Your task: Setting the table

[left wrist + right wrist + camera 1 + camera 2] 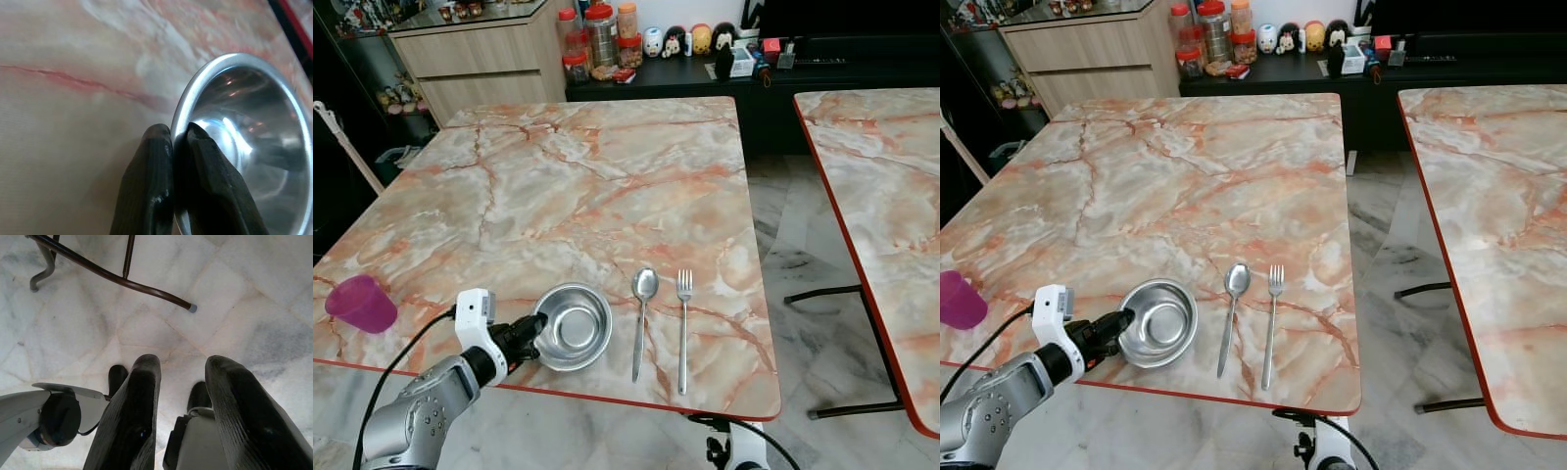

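Two grippers: left gripper [537, 324] clamps bowl [573, 326] rim; right gripper [181, 382] hangs parted.

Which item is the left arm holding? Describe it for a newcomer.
On the marble table, look along the near red edge. The steel bowl sits left of the spoon and fork. It is the only round, shiny dish, its rim pinched by the left gripper.
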### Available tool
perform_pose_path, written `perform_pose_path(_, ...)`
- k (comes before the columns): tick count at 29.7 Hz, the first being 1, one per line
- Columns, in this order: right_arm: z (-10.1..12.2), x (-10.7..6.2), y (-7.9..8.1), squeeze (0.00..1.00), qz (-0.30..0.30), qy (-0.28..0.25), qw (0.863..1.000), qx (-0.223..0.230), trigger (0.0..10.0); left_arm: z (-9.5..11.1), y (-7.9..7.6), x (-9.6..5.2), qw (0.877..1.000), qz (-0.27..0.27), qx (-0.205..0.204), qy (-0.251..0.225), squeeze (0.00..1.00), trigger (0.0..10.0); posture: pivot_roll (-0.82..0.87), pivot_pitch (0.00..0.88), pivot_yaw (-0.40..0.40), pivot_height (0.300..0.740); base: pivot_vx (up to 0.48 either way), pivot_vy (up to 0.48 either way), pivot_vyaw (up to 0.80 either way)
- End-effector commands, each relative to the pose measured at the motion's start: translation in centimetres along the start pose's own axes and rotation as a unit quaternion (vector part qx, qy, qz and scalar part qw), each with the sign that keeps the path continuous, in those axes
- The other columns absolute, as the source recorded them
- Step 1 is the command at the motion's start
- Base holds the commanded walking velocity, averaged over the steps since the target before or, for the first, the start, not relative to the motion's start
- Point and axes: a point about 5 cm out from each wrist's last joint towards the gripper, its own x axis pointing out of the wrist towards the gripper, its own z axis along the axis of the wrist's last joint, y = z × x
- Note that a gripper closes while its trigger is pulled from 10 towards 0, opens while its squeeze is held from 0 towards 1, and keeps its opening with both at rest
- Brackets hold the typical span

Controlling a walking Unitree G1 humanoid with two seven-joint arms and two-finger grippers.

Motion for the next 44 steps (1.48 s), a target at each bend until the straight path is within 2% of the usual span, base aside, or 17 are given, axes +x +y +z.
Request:
perform_pose_path(1, 0.1, 0.0, 0.1, 0.00, 0.003, -0.002, 1.000, 0.004, 10.0, 0.6, 0.4, -0.1, 0.999, 0.017, -0.015, -0.025, 0.00, 0.0, 0.13, 0.022, 0.086, 0.740, 0.000, 0.000, 0.00)
perform_pose_path(2, 0.1, 0.0, 0.1, 0.00, 0.002, -0.002, 1.000, 0.004, 10.0, 1.3, 0.2, 0.1, 0.997, 0.013, -0.032, -0.064, 0.00, 0.0, 0.13, 0.022, 0.086, 0.740, 0.000, 0.000, 0.00)
perform_pose_path(3, 0.1, 0.0, 0.0, 0.00, 0.002, -0.002, 1.000, 0.004, 10.0, 1.7, 0.0, 0.1, 0.996, 0.010, -0.043, -0.083, 0.00, 3.4, 0.13, 0.018, 0.084, 0.740, 0.000, 0.000, 0.00)
perform_pose_path(4, 0.1, 0.0, -0.1, 0.00, 0.002, -0.002, 1.000, 0.003, 10.0, 2.4, -0.4, 0.4, 0.991, 0.010, -0.055, -0.122, 0.00, 10.0, 0.12, 0.007, 0.074, 0.740, 0.000, 0.000, 0.00)
perform_pose_path(6, 0.2, 0.0, -0.3, 0.00, 0.001, -0.003, 1.000, 0.002, 10.0, 3.4, -1.7, 1.0, 0.982, -0.017, -0.084, -0.168, 0.00, 10.0, 0.12, 0.000, 0.066, 0.740, 0.000, 0.000, 0.00)
perform_pose_path(12, 0.3, 0.0, -0.7, 0.00, 0.000, 0.000, 1.000, -0.014, 10.0, 4.5, -3.4, 2.0, 0.969, -0.033, -0.106, -0.219, 0.00, 10.0, 0.11, 0.000, 0.044, 0.740, 0.000, 0.000, 0.00)
perform_pose_path(15, 0.4, 0.0, -0.8, 0.00, 0.000, -0.002, 1.000, -0.016, 10.0, 4.2, -4.2, 2.7, 0.975, -0.020, -0.051, -0.215, 0.00, 10.0, 0.11, 0.000, 0.037, 0.740, 0.000, 0.000, 0.00)
perform_pose_path(18, 0.7, 0.0, -1.0, 0.00, -0.001, -0.006, 1.000, -0.015, 10.0, 4.4, -4.9, 3.1, 0.970, 0.013, -0.016, -0.241, 0.00, 10.0, 0.11, 0.000, 0.031, 0.740, 0.000, 0.000, 0.00)
perform_pose_path(20, 0.9, 0.0, -1.2, 0.00, -0.001, -0.009, 1.000, -0.014, 10.0, 4.8, -5.3, 3.6, 0.960, 0.067, 0.071, -0.262, 0.00, 10.0, 0.11, 0.000, 0.022, 0.740, 0.000, 0.000, 0.00)
perform_pose_path(22, 0.9, 0.0, -1.2, 0.00, -0.001, -0.011, 1.000, -0.012, 10.0, 5.0, -5.3, 4.0, 0.951, 0.097, 0.091, -0.279, 0.00, 10.0, 0.10, 0.000, 0.018, 0.740, 0.000, 0.000, 0.00)
perform_pose_path(26, 0.7, -0.1, -1.2, 0.00, 0.000, -0.008, 1.000, -0.014, 10.0, 5.7, -5.6, 4.4, 0.938, 0.116, 0.107, -0.309, 0.00, 10.0, 0.10, 0.000, 0.011, 0.740, 0.000, 0.000, 0.00)
perform_pose_path(30, 0.6, -0.1, -1.3, 0.00, 0.000, -0.008, 1.000, -0.014, 10.0, 5.7, -5.8, 4.5, 0.933, 0.121, 0.115, -0.318, 0.00, 10.0, 0.10, 0.000, 0.011, 0.740, 0.000, 0.000, 0.00)
perform_pose_path(33, 0.5, -0.2, -2.0, 0.00, -0.026, -0.007, 1.000, 0.010, 10.0, 6.6, -6.1, 4.8, 0.918, 0.136, 0.141, -0.344, 0.00, 10.0, 0.09, 0.000, 0.023, 0.740, 0.000, 0.000, 0.00)
perform_pose_path(39, -1.2, -0.6, -2.1, 0.00, -0.036, 0.007, 0.999, 0.027, 10.0, 7.3, -5.0, 4.5, 0.909, 0.159, 0.148, -0.355, 0.00, 10.0, 0.09, 0.000, 0.038, 0.740, 0.000, -0.161, 0.00)
perform_pose_path(44, -1.7, -0.8, -2.3, 0.00, -0.039, 0.010, 0.999, 0.033, 10.0, 7.4, -4.7, 4.2, 0.902, 0.173, 0.147, -0.366, 0.00, 10.0, 0.08, 0.021, 0.043, 0.740, 0.000, -0.248, 0.00)
